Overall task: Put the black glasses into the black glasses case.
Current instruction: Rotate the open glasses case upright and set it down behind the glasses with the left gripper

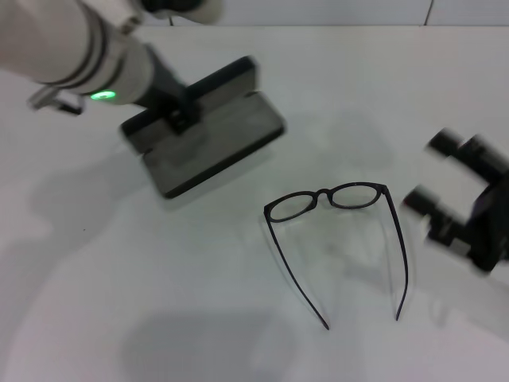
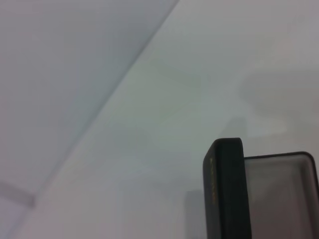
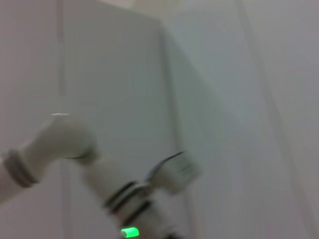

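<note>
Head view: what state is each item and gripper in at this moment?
black glasses case: open, lid raised, grey lining showing, nothing inside.
black glasses: unfolded, lying on the table, outside the case.
left gripper: at the case.
right gripper: fingers open, beside the glasses, holding nothing.

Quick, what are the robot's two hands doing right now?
Left gripper: at the open black glasses case; nearly shut, closed on it.
Right gripper: open, holding nothing, beside the black glasses.

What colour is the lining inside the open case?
Grey, inside the black case; it shows best in the head view.
</note>
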Tool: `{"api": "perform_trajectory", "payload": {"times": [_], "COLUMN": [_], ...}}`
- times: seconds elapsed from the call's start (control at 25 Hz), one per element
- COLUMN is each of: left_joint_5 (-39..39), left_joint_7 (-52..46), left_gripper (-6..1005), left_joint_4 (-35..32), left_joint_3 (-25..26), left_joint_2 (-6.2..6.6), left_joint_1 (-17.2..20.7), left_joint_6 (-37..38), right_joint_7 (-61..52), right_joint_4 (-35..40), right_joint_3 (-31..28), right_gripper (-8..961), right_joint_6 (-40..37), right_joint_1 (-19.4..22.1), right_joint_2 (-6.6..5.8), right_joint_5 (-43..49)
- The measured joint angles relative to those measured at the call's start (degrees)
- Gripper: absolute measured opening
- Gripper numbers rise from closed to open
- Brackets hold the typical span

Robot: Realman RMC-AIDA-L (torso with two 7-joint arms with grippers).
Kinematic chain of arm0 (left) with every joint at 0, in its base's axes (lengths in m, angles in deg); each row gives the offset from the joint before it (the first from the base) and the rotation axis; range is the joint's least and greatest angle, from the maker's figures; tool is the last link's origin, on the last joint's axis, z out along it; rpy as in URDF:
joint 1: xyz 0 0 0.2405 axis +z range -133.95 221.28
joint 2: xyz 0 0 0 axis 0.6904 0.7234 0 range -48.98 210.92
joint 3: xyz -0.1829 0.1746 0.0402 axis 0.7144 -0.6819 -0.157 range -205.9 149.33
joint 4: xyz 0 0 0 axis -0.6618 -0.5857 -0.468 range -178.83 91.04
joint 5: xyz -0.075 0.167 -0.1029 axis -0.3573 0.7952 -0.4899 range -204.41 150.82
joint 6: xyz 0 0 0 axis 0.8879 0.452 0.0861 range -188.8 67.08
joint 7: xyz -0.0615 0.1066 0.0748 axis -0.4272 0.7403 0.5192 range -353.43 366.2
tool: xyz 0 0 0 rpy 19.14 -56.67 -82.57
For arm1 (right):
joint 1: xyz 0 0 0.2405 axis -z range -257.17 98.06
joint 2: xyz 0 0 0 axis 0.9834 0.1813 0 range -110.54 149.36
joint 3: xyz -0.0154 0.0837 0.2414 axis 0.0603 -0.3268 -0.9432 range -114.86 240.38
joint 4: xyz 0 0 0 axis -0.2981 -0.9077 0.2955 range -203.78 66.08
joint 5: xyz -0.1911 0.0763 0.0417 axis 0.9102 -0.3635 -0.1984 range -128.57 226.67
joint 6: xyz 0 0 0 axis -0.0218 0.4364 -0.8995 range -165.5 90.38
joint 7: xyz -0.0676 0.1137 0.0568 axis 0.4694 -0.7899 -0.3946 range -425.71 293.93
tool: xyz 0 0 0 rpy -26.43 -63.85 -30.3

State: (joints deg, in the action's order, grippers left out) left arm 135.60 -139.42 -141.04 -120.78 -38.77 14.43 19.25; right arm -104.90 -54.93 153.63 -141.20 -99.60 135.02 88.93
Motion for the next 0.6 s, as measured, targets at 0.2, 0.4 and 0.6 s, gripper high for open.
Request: {"api": "perform_trajectory", "payload": {"times": [0.2,0.4,0.6], "left_joint_5": [0.01,-0.07,-0.04], "left_joint_7": [7.25,8.73,10.02], "left_gripper": [209,212,214], "left_joint_4": [4.04,12.74,19.63], "left_joint_3": [-7.69,-13.07,-16.00], "left_joint_2": [-0.09,-0.15,-0.20], "left_joint_1": [-0.32,-4.13,-6.69], "left_joint_6": [-11.49,-18.66,-22.92], "right_joint_7": [-0.36,-0.68,-1.68], "right_joint_4": [0.20,0.23,0.24], "right_joint_3": [8.84,10.55,10.64], "right_gripper": [753,753,753], "right_joint_6": [-0.73,-0.82,-0.56], "right_joint_1": [-1.32,-1.14,-1.16], "right_joint_2": [0.39,0.56,0.57], "right_joint_5": [0.03,-0.04,-0.34]}}
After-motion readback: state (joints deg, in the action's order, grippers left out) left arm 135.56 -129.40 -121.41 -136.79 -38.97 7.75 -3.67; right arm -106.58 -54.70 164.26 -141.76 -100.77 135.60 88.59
